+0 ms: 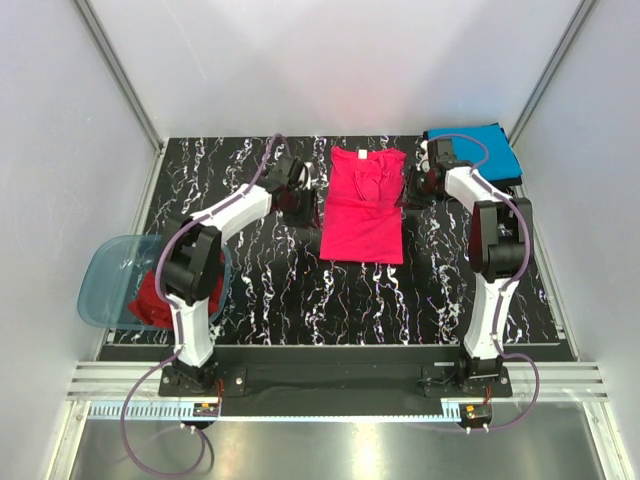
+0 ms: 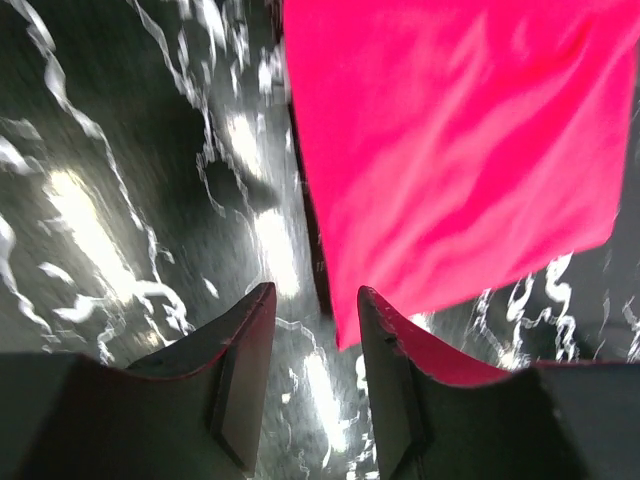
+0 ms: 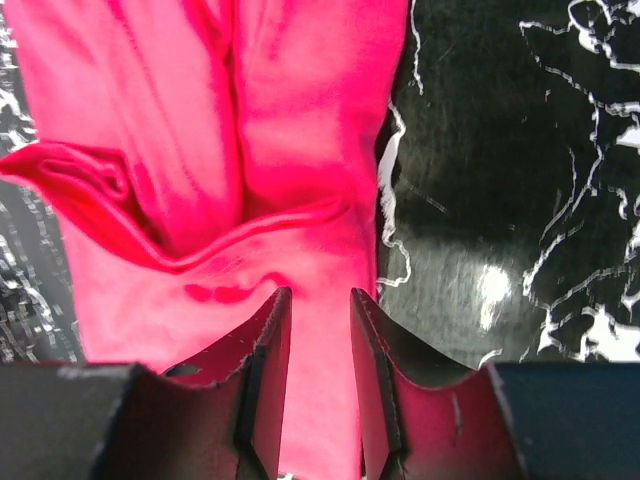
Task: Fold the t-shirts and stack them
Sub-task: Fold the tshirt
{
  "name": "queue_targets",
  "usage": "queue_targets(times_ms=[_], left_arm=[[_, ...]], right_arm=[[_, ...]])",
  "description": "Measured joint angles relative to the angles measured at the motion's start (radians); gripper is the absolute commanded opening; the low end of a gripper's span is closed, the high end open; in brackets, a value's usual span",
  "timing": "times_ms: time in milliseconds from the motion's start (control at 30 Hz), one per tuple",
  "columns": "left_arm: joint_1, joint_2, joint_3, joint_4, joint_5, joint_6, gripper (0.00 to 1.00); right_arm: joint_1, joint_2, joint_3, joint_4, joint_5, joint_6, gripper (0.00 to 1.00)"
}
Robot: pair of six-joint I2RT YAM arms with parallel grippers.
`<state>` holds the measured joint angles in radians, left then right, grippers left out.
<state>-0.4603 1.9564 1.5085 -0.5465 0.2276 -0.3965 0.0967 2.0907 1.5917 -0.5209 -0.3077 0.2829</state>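
Note:
The bright pink-red t-shirt (image 1: pixel 362 205) lies flat at the middle back of the marbled table, its sleeves folded in to make a long strip. My left gripper (image 1: pixel 303 195) is open and empty, low over the table just off the shirt's left edge; the left wrist view shows the shirt (image 2: pixel 460 150) next to my gripper (image 2: pixel 315 300). My right gripper (image 1: pixel 414 186) is open above the shirt's right edge (image 3: pixel 200 150), with cloth showing between the fingers (image 3: pixel 320 300). The bright blue shirt (image 1: pixel 478 148) lies folded at the back right. The darker red shirt (image 1: pixel 150 295) sits in the tub. I cannot make out the dark shirt.
The translucent blue-grey tub (image 1: pixel 100 270) hangs over the table's left edge beside the left arm. White walls close in the table on three sides. The black marbled surface (image 1: pixel 330 300) runs from the pink shirt to the near edge.

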Motion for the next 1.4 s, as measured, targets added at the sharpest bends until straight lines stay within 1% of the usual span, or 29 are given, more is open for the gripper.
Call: queue_targets(times_ms=[33, 200, 300, 333, 400, 500, 600, 800, 833, 867, 900, 1000, 1133, 1233, 1400], left_arm=[[-0.003, -0.005, -0.029, 0.008, 0.007, -0.002, 0.48], [-0.025, -0.006, -0.14, 0.024, 0.049, -0.017, 0.49], [-0.035, -0.012, -0.187, 0.032, 0.056, -0.022, 0.5], [-0.038, -0.015, -0.195, 0.032, 0.057, -0.022, 0.51], [-0.042, -0.018, -0.202, 0.035, 0.058, -0.023, 0.52], [-0.042, -0.021, -0.202, 0.06, 0.065, -0.027, 0.54], [-0.042, -0.021, -0.203, 0.09, 0.081, -0.039, 0.55], [-0.041, -0.015, -0.203, 0.135, 0.094, -0.051, 0.53], [-0.041, -0.012, -0.203, 0.137, 0.092, -0.051, 0.52], [-0.041, -0.008, -0.203, 0.138, 0.089, -0.051, 0.52], [-0.042, -0.004, -0.202, 0.137, 0.085, -0.051, 0.51], [-0.041, 0.002, -0.202, 0.119, 0.071, -0.051, 0.51], [-0.04, -0.003, -0.199, 0.097, 0.042, -0.051, 0.52], [-0.031, -0.027, -0.199, 0.077, 0.049, -0.062, 0.52], [-0.004, -0.095, -0.212, 0.093, 0.088, -0.092, 0.57]], right_arm=[[0.0, 0.01, 0.005, 0.0, -0.002, -0.006, 0.38], [0.001, 0.048, 0.008, -0.001, -0.002, -0.026, 0.37], [0.001, 0.058, 0.007, -0.001, -0.002, -0.029, 0.34], [0.001, 0.058, 0.005, 0.001, -0.001, -0.029, 0.16], [0.001, 0.058, -0.004, 0.005, 0.01, -0.035, 0.0], [0.001, 0.055, -0.041, 0.024, 0.042, -0.025, 0.0], [-0.001, 0.024, -0.101, 0.089, 0.058, 0.001, 0.0], [-0.002, -0.011, -0.175, 0.175, 0.069, 0.053, 0.0], [-0.002, -0.014, -0.181, 0.182, 0.072, 0.058, 0.03], [-0.002, -0.016, -0.184, 0.186, 0.076, 0.063, 0.09], [-0.002, -0.016, -0.184, 0.188, 0.079, 0.066, 0.2], [-0.002, -0.025, -0.185, 0.186, 0.09, 0.077, 0.31], [-0.003, -0.078, -0.206, 0.151, 0.103, 0.11, 0.39], [-0.005, -0.166, -0.23, 0.106, 0.1, 0.154, 0.4], [-0.005, -0.353, -0.37, 0.088, 0.049, 0.251, 0.43]])
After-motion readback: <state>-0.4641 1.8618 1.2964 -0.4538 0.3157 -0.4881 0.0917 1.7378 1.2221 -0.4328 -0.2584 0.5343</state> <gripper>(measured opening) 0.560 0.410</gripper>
